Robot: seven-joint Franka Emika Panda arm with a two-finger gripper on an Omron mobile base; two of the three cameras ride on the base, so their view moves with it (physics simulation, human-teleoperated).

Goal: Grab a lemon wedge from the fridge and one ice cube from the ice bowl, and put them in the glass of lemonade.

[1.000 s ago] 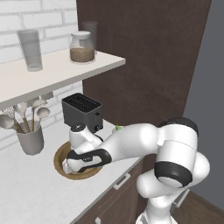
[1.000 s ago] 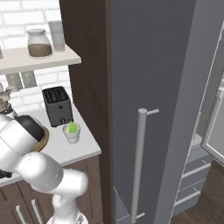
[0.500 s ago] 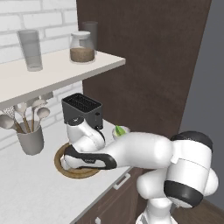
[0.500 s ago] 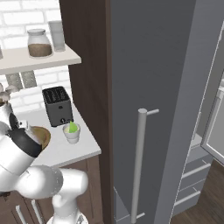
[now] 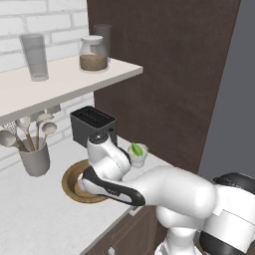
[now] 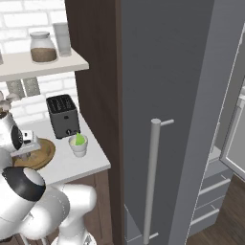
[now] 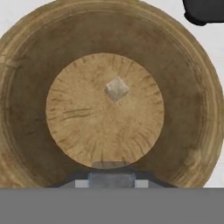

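Pale ice cube (image 7: 117,89) beyond jaws gripping another

So we've got a white worktop (image 5: 35,209) with the brown wooden ice bowl (image 5: 72,180) sitting on it, a black toaster (image 5: 92,124) behind that by the brick wall, and a grey utensil holder (image 5: 35,159) off to the left. The glass of lemonade (image 6: 78,145) stands just in front of the toaster near the worktop's edge. Up on the shelf (image 5: 64,79) we see a clear tumbler (image 5: 35,56) and a jar (image 5: 93,54) with brown stuff in it.

White brick wall (image 5: 45,20) behind a pale shelf (image 5: 69,82), light counter (image 5: 30,224) underneath, tall dark brown wood panel (image 5: 169,74) alongside, dark wood floor (image 6: 225,229).
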